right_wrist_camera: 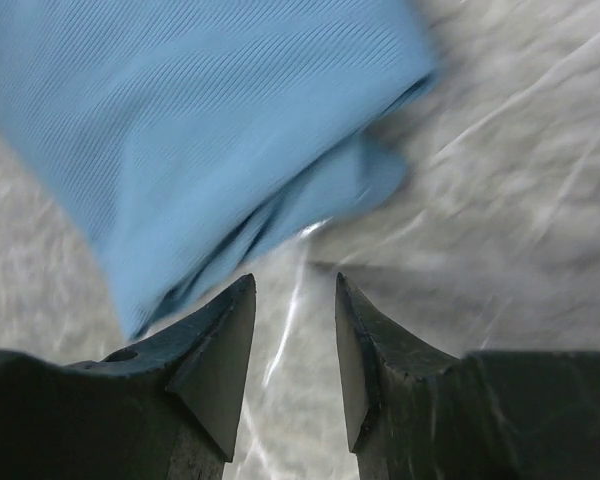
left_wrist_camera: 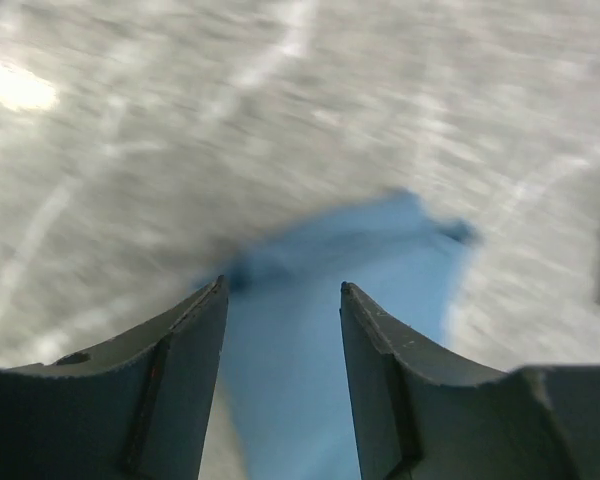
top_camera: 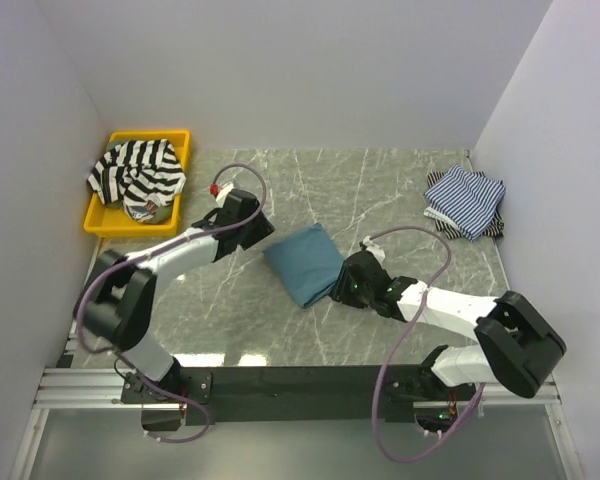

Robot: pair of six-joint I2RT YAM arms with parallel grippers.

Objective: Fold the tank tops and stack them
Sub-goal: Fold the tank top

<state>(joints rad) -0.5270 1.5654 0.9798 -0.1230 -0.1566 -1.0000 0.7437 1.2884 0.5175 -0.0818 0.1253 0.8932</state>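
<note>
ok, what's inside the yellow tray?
A crumpled black-and-white striped tank top, draped over the yellow tray's left rim. A greyish item peeks out beneath it, unidentifiable; the cloth covers most of the tray floor.

White-shelled left arm and right arm with bulky black joints, purple cables looping off both, left tool and right tool with dark wedge-shaped fingers, red cap by the left wrist, black base bar

Lab test cell: plain white walls around marble-patterned tabletop.
</note>
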